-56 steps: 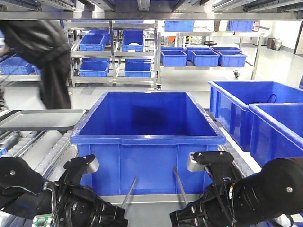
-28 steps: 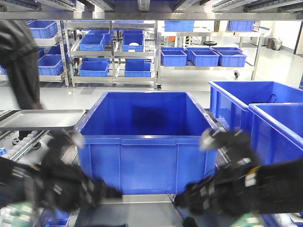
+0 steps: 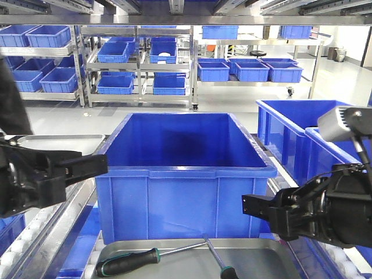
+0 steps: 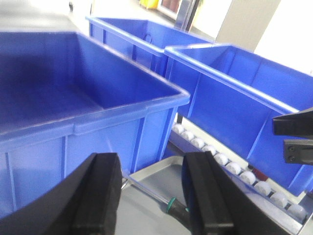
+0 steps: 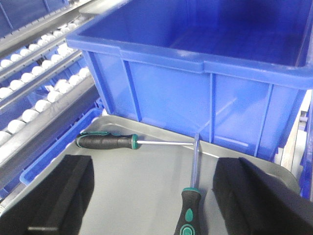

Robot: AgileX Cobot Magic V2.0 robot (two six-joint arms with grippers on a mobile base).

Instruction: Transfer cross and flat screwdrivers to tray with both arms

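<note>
Warehouse racking full of blue bins fills the back, with roller conveyor lanes up front and one big blue crate (image 3: 185, 168) in the middle. Going left to right: the left hand (image 3: 87, 165) is raised beside the crate, fingers spread, holding nothing. Below it the tray (image 3: 174, 264) sits right in front of the crate, and both tools are lying in it. I count two: one screwdriver (image 3: 131, 261) lying sideways with its handle to the left, and a second screwdriver (image 3: 220, 263) with its handle toward the camera, shafts meeting near the tips. Can't tell which is cross and which is flat. The right hand (image 3: 261, 206) is also up, spread and empty. Looks basically done to me, only the arms left to park.
</note>
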